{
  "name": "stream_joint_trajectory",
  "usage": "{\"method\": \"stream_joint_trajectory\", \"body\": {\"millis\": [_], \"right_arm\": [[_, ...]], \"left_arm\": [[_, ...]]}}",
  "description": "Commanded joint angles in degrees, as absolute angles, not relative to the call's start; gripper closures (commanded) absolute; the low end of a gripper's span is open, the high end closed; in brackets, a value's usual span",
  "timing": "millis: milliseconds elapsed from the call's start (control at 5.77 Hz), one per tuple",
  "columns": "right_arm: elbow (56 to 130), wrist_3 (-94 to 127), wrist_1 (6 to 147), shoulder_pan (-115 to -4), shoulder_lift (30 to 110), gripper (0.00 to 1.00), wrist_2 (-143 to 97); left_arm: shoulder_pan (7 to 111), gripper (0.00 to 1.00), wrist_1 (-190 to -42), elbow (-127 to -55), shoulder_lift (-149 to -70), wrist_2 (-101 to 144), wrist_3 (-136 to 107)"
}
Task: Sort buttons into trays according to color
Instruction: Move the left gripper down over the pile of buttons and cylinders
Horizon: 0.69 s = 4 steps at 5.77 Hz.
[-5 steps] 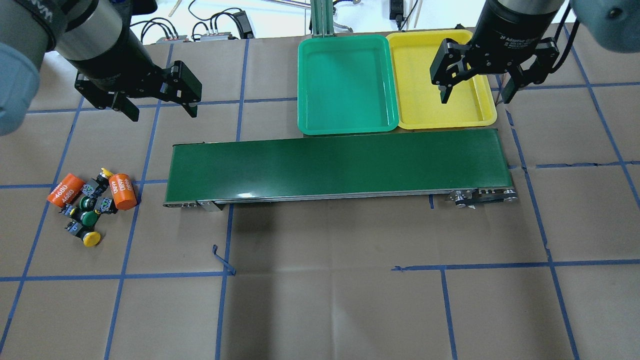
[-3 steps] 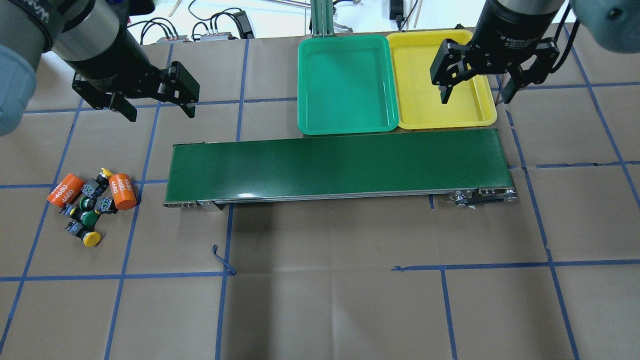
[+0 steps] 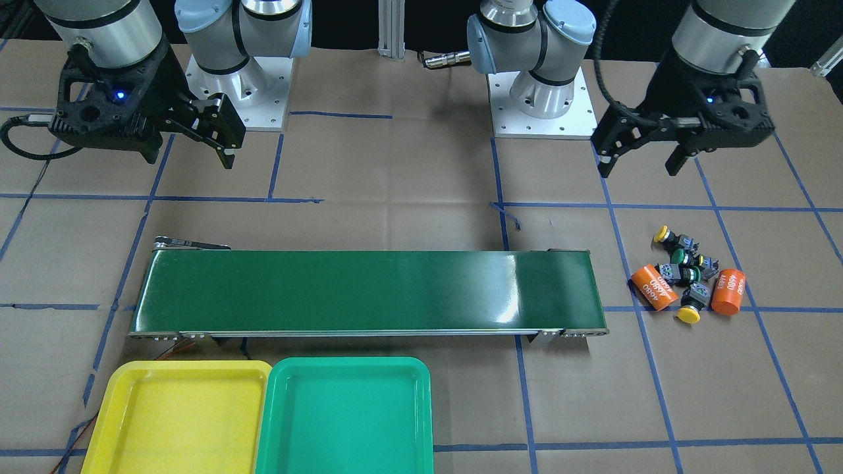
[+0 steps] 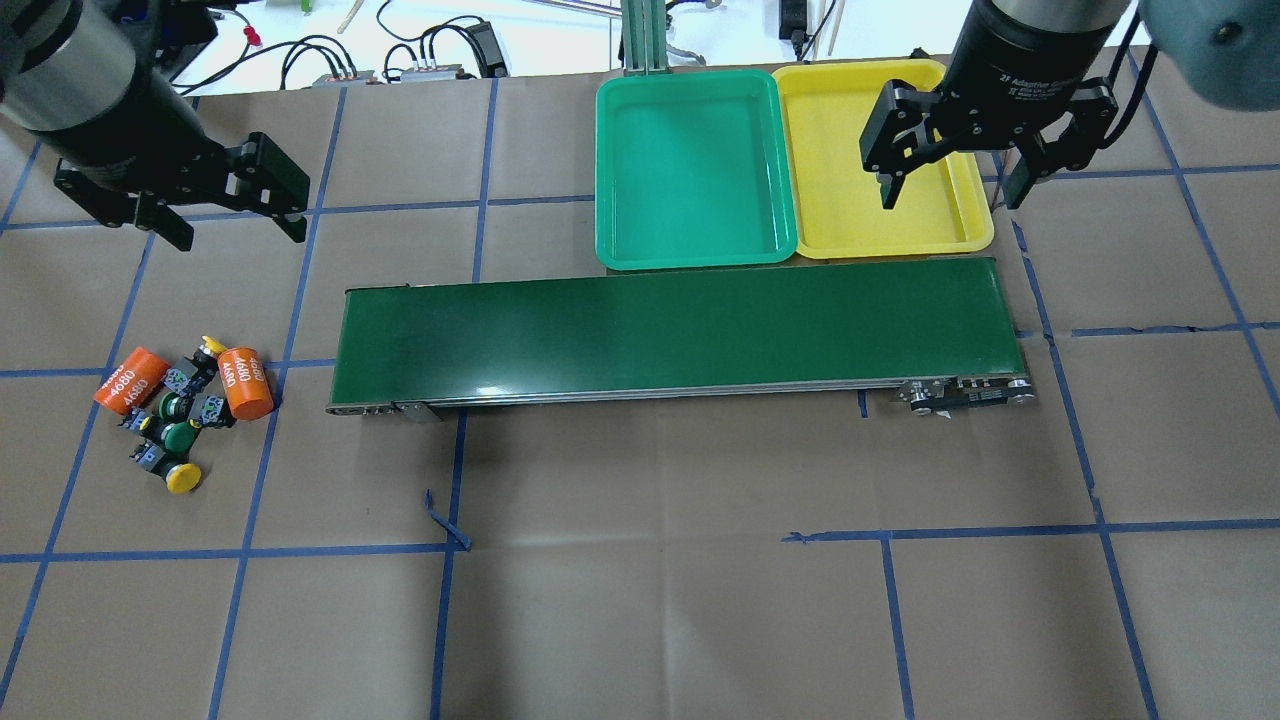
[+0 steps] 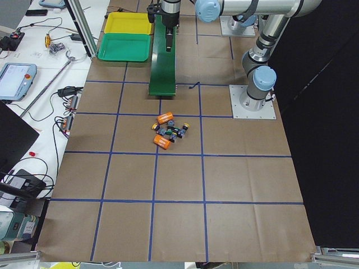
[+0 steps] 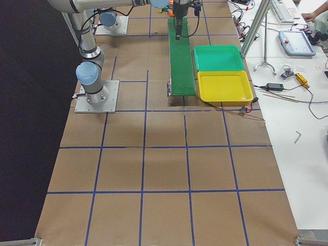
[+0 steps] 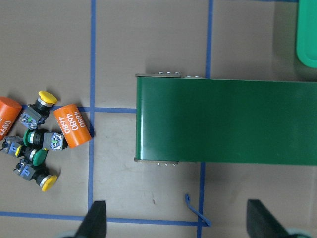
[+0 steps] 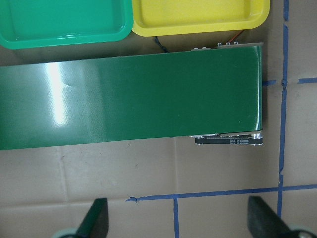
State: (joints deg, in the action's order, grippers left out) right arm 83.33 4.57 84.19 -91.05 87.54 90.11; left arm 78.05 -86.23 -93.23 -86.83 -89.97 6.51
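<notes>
Brown paper tabletop, blue tape grid

1. The left gripper has shifted sideways toward the table's left end. In the overhead view it now sits well to the left of where it was half a second ago, at much the same height in that view.
2. It earlier straddled the slanting vertical blue tape line. Now its whole body lies on the outer side of that line, with one finger just beside it.
3. It has come nearer to lining up with the cluster of buttons, though it remains well apart from them.
4. The pale blue elbow joint of the left arm has left the overhead view, uncovering more cables at the top left.
</notes>
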Motion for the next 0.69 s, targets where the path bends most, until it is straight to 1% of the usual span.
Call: {"method": "stream_joint_trajectory", "body": {"millis": [0, 173, 520], "right_arm": [[83.4, 4.6, 84.2, -91.1, 87.5, 0.00, 90.2], [83.5, 4.6, 84.2, -91.1, 87.5, 0.00, 90.1], [83.5, 4.7, 84.3, -91.1, 87.5, 0.00, 90.1]], "left_arm": [[68.3, 0.01, -81.2, -97.1, -90.5, -89.7, 6.7], [66.1, 0.02, -79.1, -98.5, -93.4, -89.7, 6.6], [65.0, 0.02, -74.1, -100.1, -99.9, -89.9, 6.7]]}}
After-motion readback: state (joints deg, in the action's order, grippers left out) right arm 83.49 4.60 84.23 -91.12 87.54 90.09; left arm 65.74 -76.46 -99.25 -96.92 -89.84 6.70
